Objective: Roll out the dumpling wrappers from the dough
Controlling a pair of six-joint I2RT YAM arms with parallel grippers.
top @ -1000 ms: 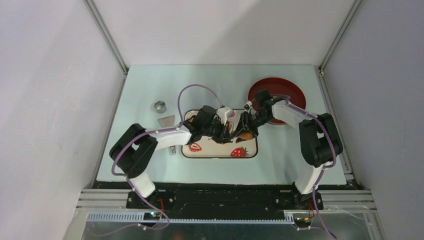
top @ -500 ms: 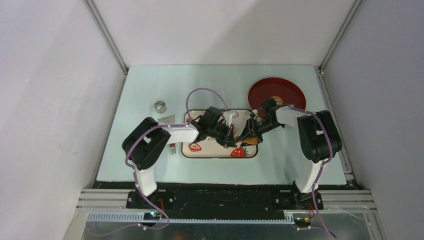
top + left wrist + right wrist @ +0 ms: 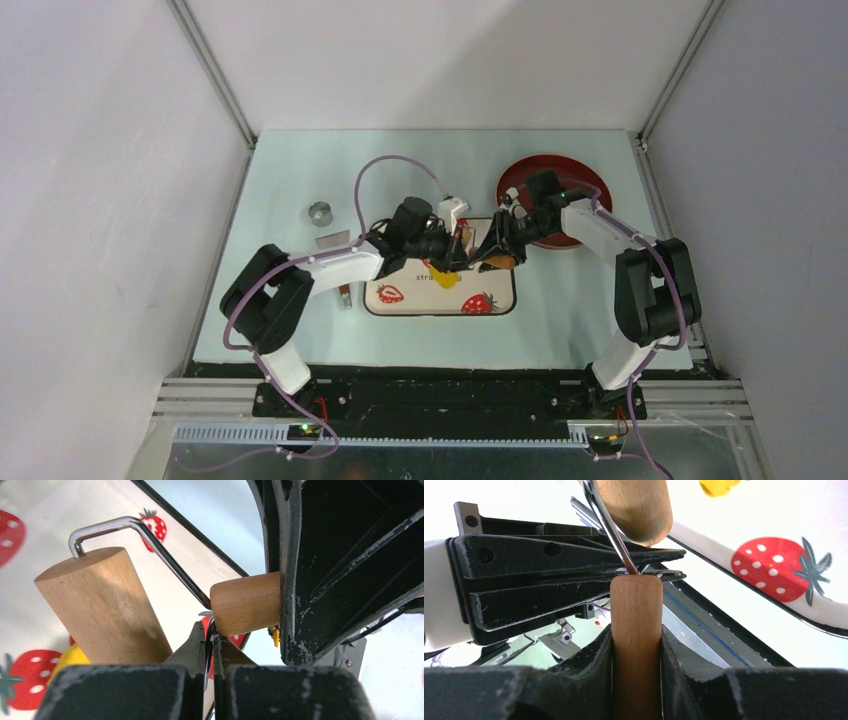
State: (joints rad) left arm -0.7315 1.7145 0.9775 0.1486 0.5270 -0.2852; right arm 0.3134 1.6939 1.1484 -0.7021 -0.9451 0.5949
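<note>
A pale green table [image 3: 300, 170] sits inside a bare white-walled box with metal posts in the corners. A strawberry-print tray [image 3: 425, 302] lies below both sets of fingers. A red plate [image 3: 590, 185] lies just behind the right fingers, and a small metal ring [image 3: 320, 212] stands well to the left of the left fingers.

The left fingers [image 3: 192, 647] are pressed together, pinching the roller's wire [image 3: 150, 540]. The right fingers [image 3: 596, 652] clamp the wooden handle [image 3: 636, 615] from both sides. The drum [image 3: 102, 605] slants just ahead of the left fingers, and the two sets of fingers nearly meet at the wire.

Half a second ago both wrists and the roller sat nearer the tray's front edge. Now they are further back. The yellow dough [image 3: 447, 280] lies uncovered on the tray, just on the near side of the left fingers [image 3: 458, 252] and to the left of the right fingers [image 3: 497, 248].

From above, the wrists hide most of the roller. In the left wrist view the drum covers most of the dough [image 3: 70, 660], so whether they touch cannot be told. In the right wrist view the dough [image 3: 719, 486] is cut off by the top edge.
</note>
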